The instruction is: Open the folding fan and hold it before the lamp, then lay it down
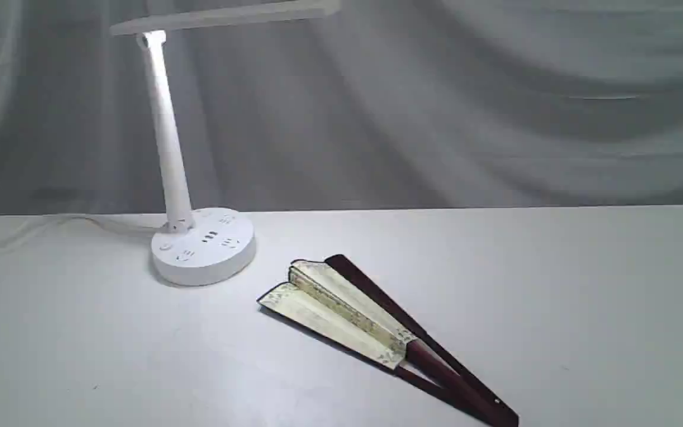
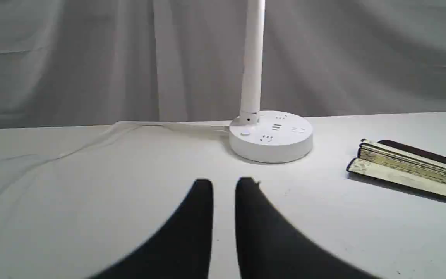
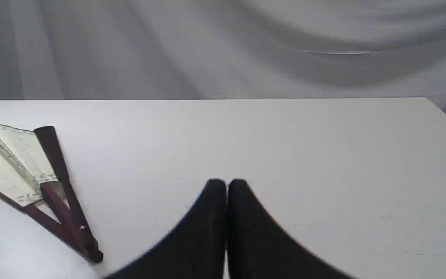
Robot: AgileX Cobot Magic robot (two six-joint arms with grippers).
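The folding fan [image 1: 341, 308] lies on the white table [image 1: 584, 308], only slightly spread, with its cream pleats toward the lamp and its maroon guards meeting at the near right. The white lamp [image 1: 202, 246] stands at the back left, its stem rising to a flat bar head. Neither gripper shows in the exterior view. In the left wrist view my left gripper [image 2: 225, 186] hovers over bare table short of the lamp [image 2: 271, 135], its black fingers nearly together and empty, the fan [image 2: 409, 170] off to one side. My right gripper [image 3: 227, 184] is shut and empty, apart from the fan [image 3: 18, 166].
A white cable [image 1: 51, 222] runs from the lamp's base along the table's back edge to the left. A grey draped cloth [image 1: 436, 107] hangs behind the table. The table's right corner [image 3: 426, 99] appears in the right wrist view.
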